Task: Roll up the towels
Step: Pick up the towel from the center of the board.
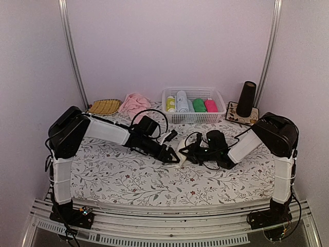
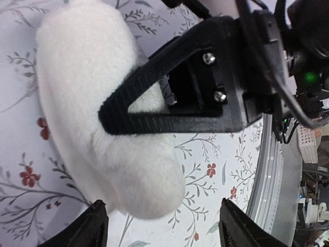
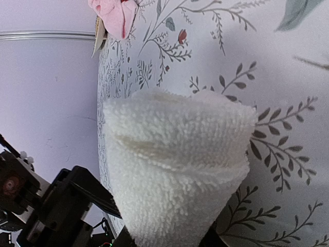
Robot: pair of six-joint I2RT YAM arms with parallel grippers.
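Floral tablecloth [image 1: 128,180]; pale walls [image 1: 169,46]; cream towel [image 3: 175,164] centre.

The rolled towel [image 2: 87,77] lies centrally on the table [image 1: 128,180]. Along the back, left to right: mat [image 1: 104,106], loose towel [image 1: 133,103], basket [image 1: 193,118] holding rolls [image 1: 187,104], cone [image 1: 247,99], seemingly on a coaster [image 1: 253,119].

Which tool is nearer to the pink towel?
Left. The left tool sits in front and right of the pink towel; the right tool is further right, at the cream towel.

Cream towel [image 3: 175,170]: looped terry cloth, rough, matt. Right gripper [image 1: 184,150] fingers [image 2: 169,122]: black plastic, ribbed, matt. Surface [image 1: 128,180]: printed cloth, smooth.
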